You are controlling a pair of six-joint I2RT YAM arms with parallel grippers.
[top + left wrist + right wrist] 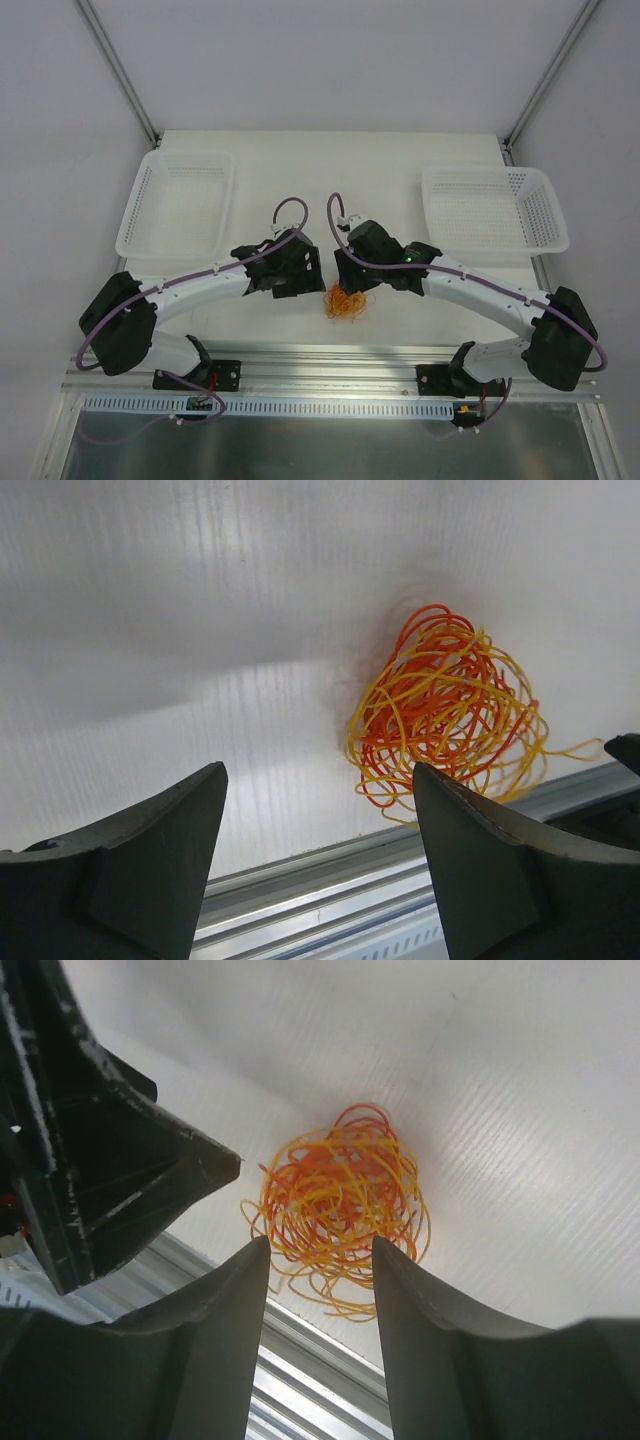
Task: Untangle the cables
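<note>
Overhead view. The cables [346, 302], a small tangle of red-orange and yellow-orange loops, lie on the white bench [330, 170] close to its near edge, just beyond the metal rail [330, 358] and midway between the two arms. The left pincer [312, 280] and the right pincer [345, 272] point toward each other, the right one over the tangle's far edge and the left one to the left of it. A white mesh basket [135, 215] stands at the far left of the bench and a second basket [548, 205] at the far right, both well apart from the tangle. A purple lead [290, 205] loops above each wrist. A small green board [197, 403] sits by the left arm's base (any print on it is too small to read).

Left wrist view. The left pincer [318, 775] stands wide open with nothing between its fingers [160, 850]. The cables [445, 705] rest on the bench [200, 600] ahead and to the right, beside the rail [330, 890]; a loose yellow strand trails toward the right pincer [625, 750] at the frame edge.

Right wrist view. The right pincer [320, 1250] is partly open and grips nothing; the cables [340, 1200] lie on the bench just past its tips, with the lowest loops passing behind them. The left pincer [150, 1170] hangs near the tangle's left side.
</note>
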